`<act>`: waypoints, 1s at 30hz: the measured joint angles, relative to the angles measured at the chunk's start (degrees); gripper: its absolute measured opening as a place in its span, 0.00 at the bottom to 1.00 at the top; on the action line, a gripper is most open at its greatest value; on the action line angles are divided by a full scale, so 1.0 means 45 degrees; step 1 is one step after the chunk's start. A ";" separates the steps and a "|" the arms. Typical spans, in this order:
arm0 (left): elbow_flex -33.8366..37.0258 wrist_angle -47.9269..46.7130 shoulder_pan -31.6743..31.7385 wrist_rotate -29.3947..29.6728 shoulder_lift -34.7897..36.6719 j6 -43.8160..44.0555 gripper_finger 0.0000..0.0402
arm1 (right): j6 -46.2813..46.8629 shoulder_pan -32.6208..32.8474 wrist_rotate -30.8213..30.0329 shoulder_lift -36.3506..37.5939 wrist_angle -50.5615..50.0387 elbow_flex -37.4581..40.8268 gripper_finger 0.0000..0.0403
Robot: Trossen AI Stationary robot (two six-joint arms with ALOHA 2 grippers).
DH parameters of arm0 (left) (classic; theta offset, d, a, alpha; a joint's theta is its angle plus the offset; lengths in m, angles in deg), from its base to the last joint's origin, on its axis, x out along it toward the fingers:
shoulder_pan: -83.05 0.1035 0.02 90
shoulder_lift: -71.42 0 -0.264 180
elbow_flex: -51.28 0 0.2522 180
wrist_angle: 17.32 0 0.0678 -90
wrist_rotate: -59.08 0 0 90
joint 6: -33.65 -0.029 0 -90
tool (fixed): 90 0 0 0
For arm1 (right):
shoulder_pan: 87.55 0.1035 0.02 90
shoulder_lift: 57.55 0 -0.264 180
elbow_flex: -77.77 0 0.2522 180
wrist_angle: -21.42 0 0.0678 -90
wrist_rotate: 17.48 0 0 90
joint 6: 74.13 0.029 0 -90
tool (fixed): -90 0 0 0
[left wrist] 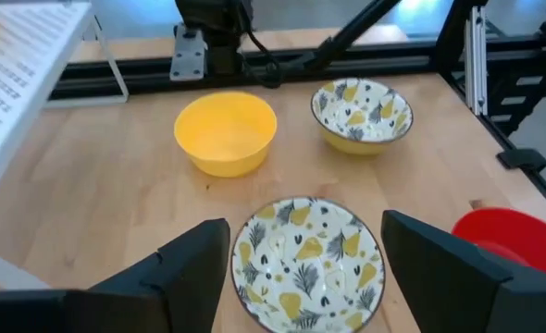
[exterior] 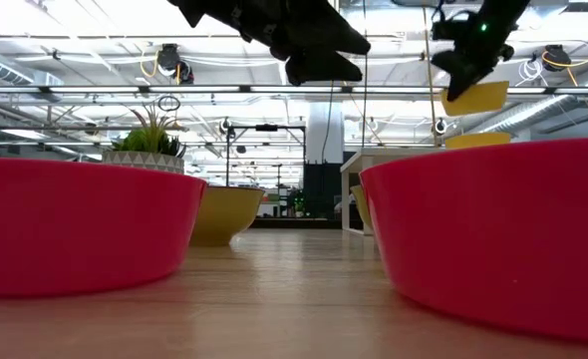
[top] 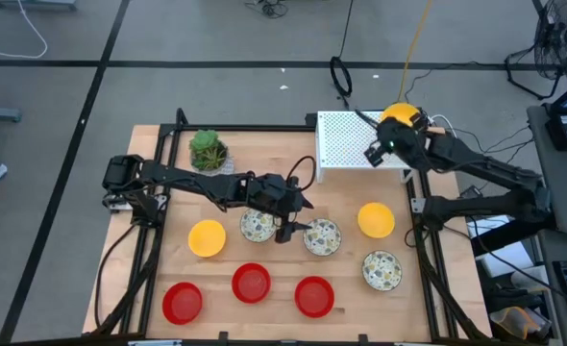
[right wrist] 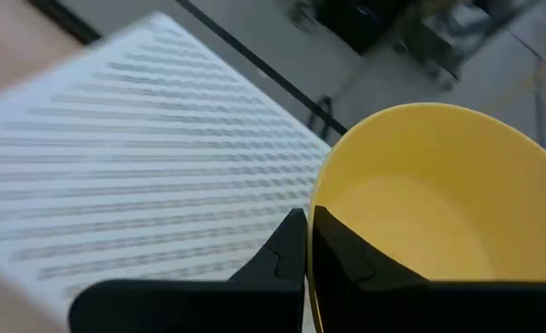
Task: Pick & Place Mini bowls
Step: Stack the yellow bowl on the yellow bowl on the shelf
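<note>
My left gripper (top: 299, 229) (left wrist: 304, 222) hovers open over the table's middle. Its fingers stand on either side of a speckled floral mini bowl (top: 322, 236) (left wrist: 310, 264) that rests on the wood below, and they do not touch it. At the far right, my right gripper (top: 387, 139) (right wrist: 308, 242) is shut on a yellow mini bowl (top: 402, 115) (right wrist: 430, 203). It holds the bowl in the air over the white perforated rack (top: 351, 144) (right wrist: 143, 166). In the low view this bowl (exterior: 473, 98) hangs below the gripper (exterior: 468, 62). My right gripper pinches the yellow bowl's rim (right wrist: 316, 208), one finger (right wrist: 287, 252) outside the wall and the other (right wrist: 340, 252) inside the hollow. The bowl is lifted clear, above the rack's far right part, and hangs tilted below the fingers.
On the table rest two more floral bowls (top: 258, 226) (top: 382, 270), two yellow bowls (top: 207, 238) (top: 376, 219) and three red bowls (top: 182, 302) (top: 251, 283) (top: 313, 296). A potted green plant (top: 208, 151) stands at the far left. Black frame rails line the table's sides.
</note>
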 joint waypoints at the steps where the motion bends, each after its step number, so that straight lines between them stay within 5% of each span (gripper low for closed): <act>1: 0.0000 -0.0117 0.0000 0.0000 0.0000 0.0000 0.69 | -0.0071 -0.0339 0.0010 -0.0084 0.0005 0.0000 0.00; 13: 0.0000 -0.0665 0.0000 0.0000 0.0000 -0.0370 0.69 | -0.0631 -0.3038 0.1685 -0.1104 0.0708 0.0000 0.00; 30: 0.0000 -0.0697 0.0000 0.0000 0.0000 -0.0369 0.66 | -0.0840 -0.4354 0.3021 -0.1866 0.1405 0.0000 0.00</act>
